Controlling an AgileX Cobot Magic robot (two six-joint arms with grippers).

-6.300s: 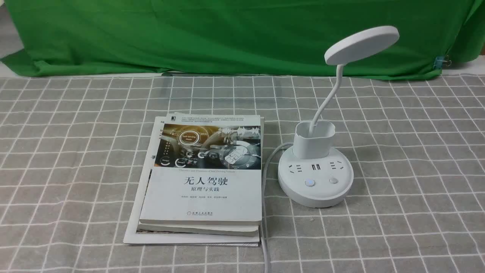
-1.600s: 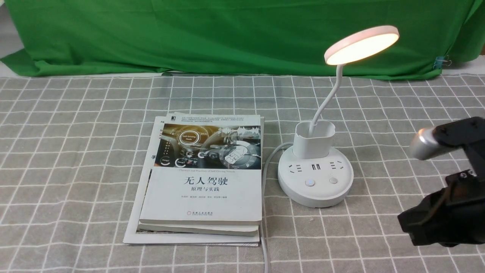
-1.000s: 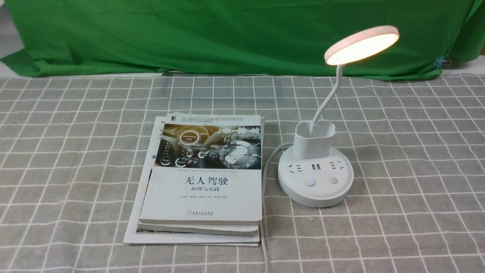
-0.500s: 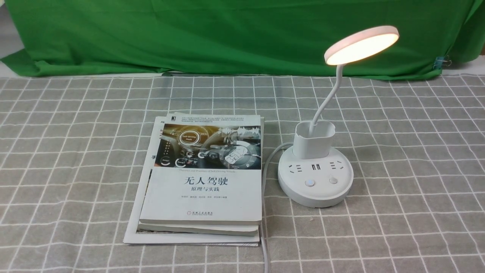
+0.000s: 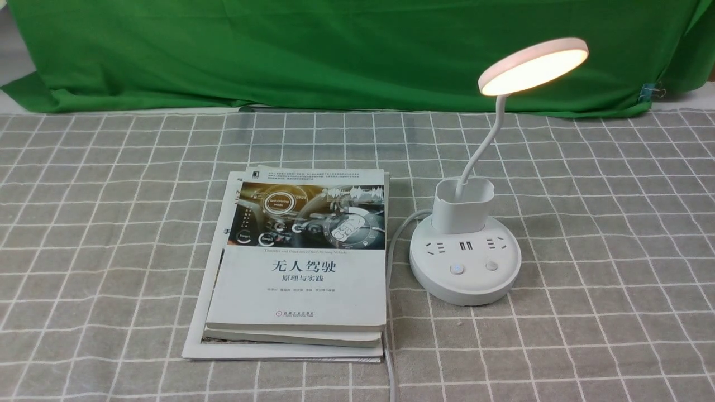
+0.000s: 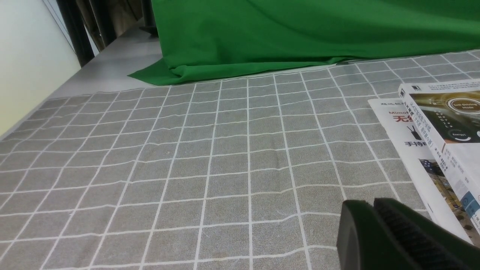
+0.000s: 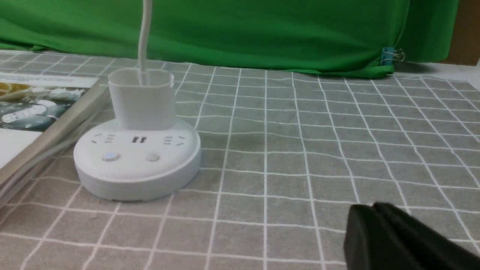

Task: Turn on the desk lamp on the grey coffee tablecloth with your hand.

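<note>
Front: desk lamp (image 5: 465, 262) lit, on grey coffee tablecloth (image 5: 603, 223) toward bench's right edge beside books (image 5: 301, 262).
Left wrist: left hand (image 6: 375, 210) closed, empty.
Right wrist: right hand (image 7: 373, 212) closed, empty. Base looked heavy, stiff; press buttons, neck bendy.

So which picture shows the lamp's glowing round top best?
The front view. It shows the whole desk lamp, with its lit round head against the green cloth. The right wrist view shows only the lamp's base, cup and lower neck; the head is cut off. The left wrist view shows no lamp at all.
</note>
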